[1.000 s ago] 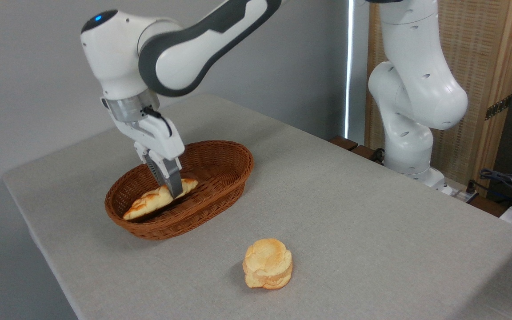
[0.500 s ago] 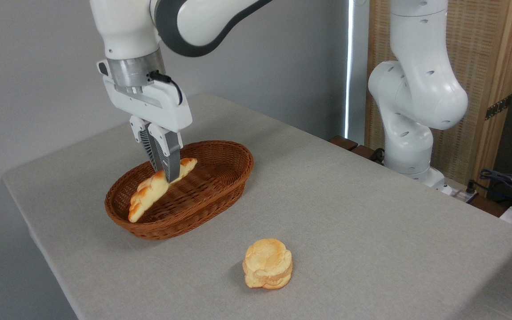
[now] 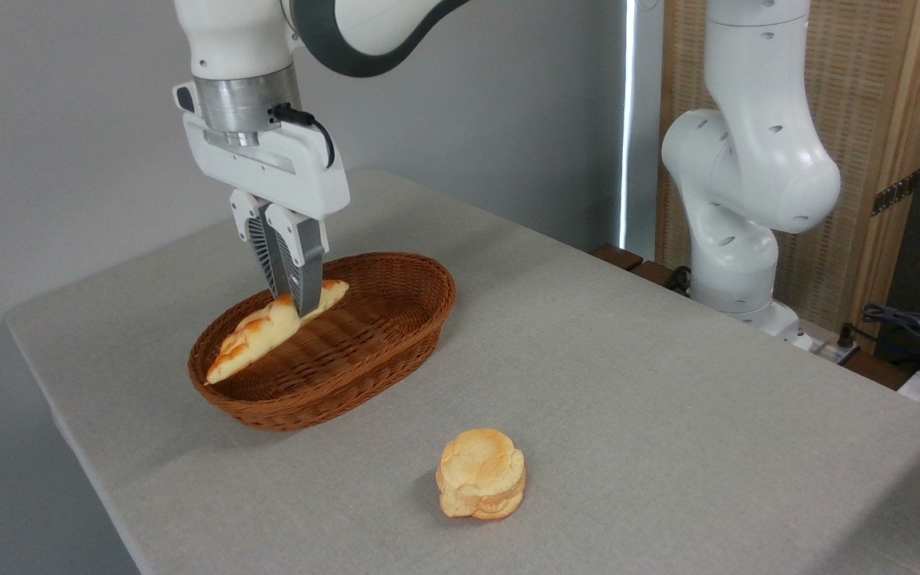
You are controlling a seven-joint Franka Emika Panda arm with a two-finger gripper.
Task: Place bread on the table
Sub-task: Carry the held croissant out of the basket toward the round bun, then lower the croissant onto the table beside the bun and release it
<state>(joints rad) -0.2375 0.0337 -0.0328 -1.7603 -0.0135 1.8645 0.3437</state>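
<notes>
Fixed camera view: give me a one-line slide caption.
Two-finger gripper holds the golden braided loaf tilted over the brown oval wicker basket; round pale bun sits on grey table.

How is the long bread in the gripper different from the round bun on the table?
The bread is long and braided with pointed ends; the bun is round and layered. The bread hangs tilted in the shut gripper over the basket, its left end lower; the bun lies flat on the table, free of any grip. The bun looks paler on top. Both have an orange-golden crust.
</notes>
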